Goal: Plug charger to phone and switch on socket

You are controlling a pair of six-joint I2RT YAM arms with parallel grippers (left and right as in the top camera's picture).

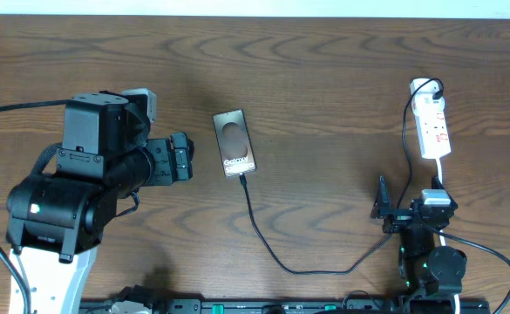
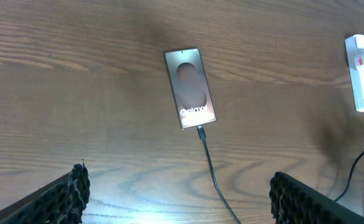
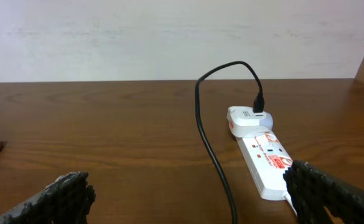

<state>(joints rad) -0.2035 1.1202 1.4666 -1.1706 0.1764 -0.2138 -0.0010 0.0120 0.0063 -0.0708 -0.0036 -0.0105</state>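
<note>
The grey-bronze phone [image 1: 234,142] lies flat on the wood table, "Galaxy" lettering up. The black charger cable [image 1: 268,244] meets the phone's near end with its plug tip [image 2: 200,130]. It then curves across the table and up to a white adapter on the far end of the socket [image 1: 433,122]. My left gripper [image 1: 185,157] is open and empty, left of the phone [image 2: 191,87]; in the left wrist view the gripper [image 2: 178,193] hangs above bare table. My right gripper [image 3: 194,199] is open and empty, just short of the socket [image 3: 266,155]; the cable [image 3: 210,143] runs between its fingers.
The socket's white cord [image 1: 442,174] runs toward the right arm's base [image 1: 433,262]. The table's far edge meets a white wall [image 3: 169,37]. The socket also shows at the right edge of the left wrist view [image 2: 363,81].
</note>
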